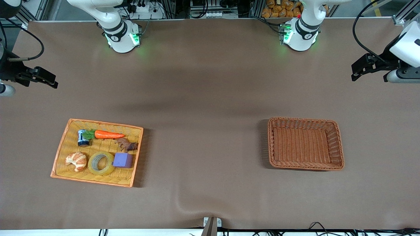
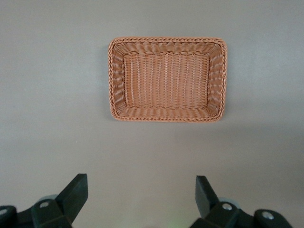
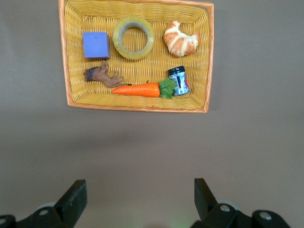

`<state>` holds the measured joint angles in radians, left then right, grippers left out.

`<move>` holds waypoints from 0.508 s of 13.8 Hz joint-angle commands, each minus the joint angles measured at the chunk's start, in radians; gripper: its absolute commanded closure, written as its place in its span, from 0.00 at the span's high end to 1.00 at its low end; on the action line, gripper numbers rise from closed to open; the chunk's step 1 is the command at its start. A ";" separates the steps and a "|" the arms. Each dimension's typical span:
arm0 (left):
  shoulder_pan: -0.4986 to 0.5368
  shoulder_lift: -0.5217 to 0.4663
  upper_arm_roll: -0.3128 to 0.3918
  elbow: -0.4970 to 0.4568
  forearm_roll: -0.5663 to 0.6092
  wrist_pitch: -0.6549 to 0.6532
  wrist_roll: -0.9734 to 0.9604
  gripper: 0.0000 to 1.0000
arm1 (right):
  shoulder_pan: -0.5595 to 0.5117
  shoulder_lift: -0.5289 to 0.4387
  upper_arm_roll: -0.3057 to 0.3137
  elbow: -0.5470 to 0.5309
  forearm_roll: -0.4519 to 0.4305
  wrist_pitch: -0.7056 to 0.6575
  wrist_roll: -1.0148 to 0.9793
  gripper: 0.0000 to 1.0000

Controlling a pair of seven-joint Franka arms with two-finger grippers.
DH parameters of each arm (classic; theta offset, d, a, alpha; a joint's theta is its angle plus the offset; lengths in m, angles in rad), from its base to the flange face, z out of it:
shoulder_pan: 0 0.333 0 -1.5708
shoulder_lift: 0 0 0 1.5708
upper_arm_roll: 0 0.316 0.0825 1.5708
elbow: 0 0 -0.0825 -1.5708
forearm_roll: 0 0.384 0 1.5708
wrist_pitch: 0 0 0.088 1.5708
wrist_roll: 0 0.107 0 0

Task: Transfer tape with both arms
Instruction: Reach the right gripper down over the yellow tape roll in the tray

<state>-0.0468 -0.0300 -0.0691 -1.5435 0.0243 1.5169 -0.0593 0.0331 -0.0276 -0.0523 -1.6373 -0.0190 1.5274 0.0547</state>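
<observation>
The tape (image 1: 101,163), a yellowish roll with a grey core, lies flat in the yellow tray (image 1: 98,123) between a croissant (image 1: 76,161) and a purple cube (image 1: 123,160). It also shows in the right wrist view (image 3: 133,37). My right gripper (image 1: 49,80) is open and empty, high over the table's right-arm end; its own view (image 3: 137,187) looks down on the tray (image 3: 137,108). My left gripper (image 1: 357,73) is open and empty, high over the left-arm end; its own view (image 2: 141,183) looks down on the brown basket (image 2: 167,40).
The tray also holds a carrot (image 1: 108,134), a small dark can (image 1: 83,138) and a brown toy animal (image 1: 126,144). The brown wicker basket (image 1: 303,120) stands empty toward the left arm's end. Brown cloth covers the table between them.
</observation>
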 commanded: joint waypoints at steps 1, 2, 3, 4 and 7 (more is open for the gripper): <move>0.001 0.022 -0.005 0.033 0.016 -0.020 0.018 1.00 | -0.004 0.041 -0.001 -0.012 -0.004 0.020 -0.009 1.00; 0.001 0.022 -0.005 0.033 0.017 -0.020 0.016 1.00 | -0.007 0.072 -0.001 -0.012 -0.004 0.037 -0.010 1.00; 0.002 0.022 -0.005 0.033 0.019 -0.020 0.016 1.00 | -0.010 0.099 -0.001 -0.012 -0.004 0.065 -0.010 1.00; 0.002 0.022 -0.005 0.033 0.019 -0.020 0.018 1.00 | -0.012 0.132 -0.001 -0.010 -0.004 0.100 -0.009 1.00; 0.005 0.022 -0.005 0.033 0.019 -0.020 0.019 1.00 | -0.012 0.246 -0.001 -0.007 -0.004 0.213 -0.009 1.00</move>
<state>-0.0465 -0.0186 -0.0690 -1.5389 0.0243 1.5169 -0.0594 0.0323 0.1436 -0.0579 -1.6632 -0.0190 1.6963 0.0544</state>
